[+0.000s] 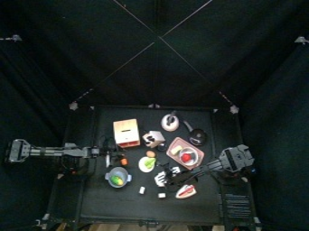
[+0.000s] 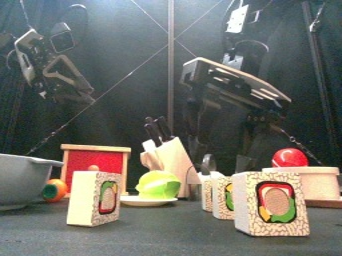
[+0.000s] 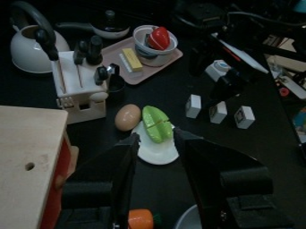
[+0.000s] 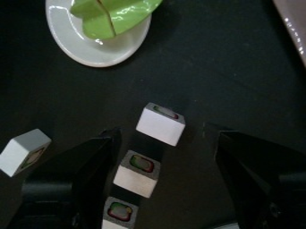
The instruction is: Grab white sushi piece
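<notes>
Nearest the tabletop's (image 1: 90, 203) front edge: a loose scatter of small sushi blocks, among them two rolls (image 4: 135, 173) showing red-and-green faces, and beside them a toy iron with a red handle (image 1: 187, 189).

Just behind those, toward the middle of the tabletop: the white sushi piece (image 4: 162, 123), lying at the end of a close row of three blocks and near a white plate (image 4: 102, 54) carrying green food (image 4: 114, 11). Poised over that piece: the right end effector (image 4: 164, 139), spread to its widest, one jaw to either side, not yet touching.

Off by the left edge, at rest: the left end effector (image 3: 158, 145), likewise spread and holding nothing.

Further back: a wooden knife block (image 1: 151, 135) and an orange box (image 1: 125, 132), then a tray (image 1: 182, 153) with a bowl (image 1: 190, 156), and a kettle (image 1: 169, 120) by the back edge.

Probably light and rigid, that white piece, with smooth sides, and apt to skid or tip on the dark surface if nudged by one jaw first. Best taken across the two long flat sides, low and centred, both jaws closing evenly, with little squeeze needed. Worth watching: the nearest roll, perhaps close enough to be clipped by a descending jaw.
</notes>
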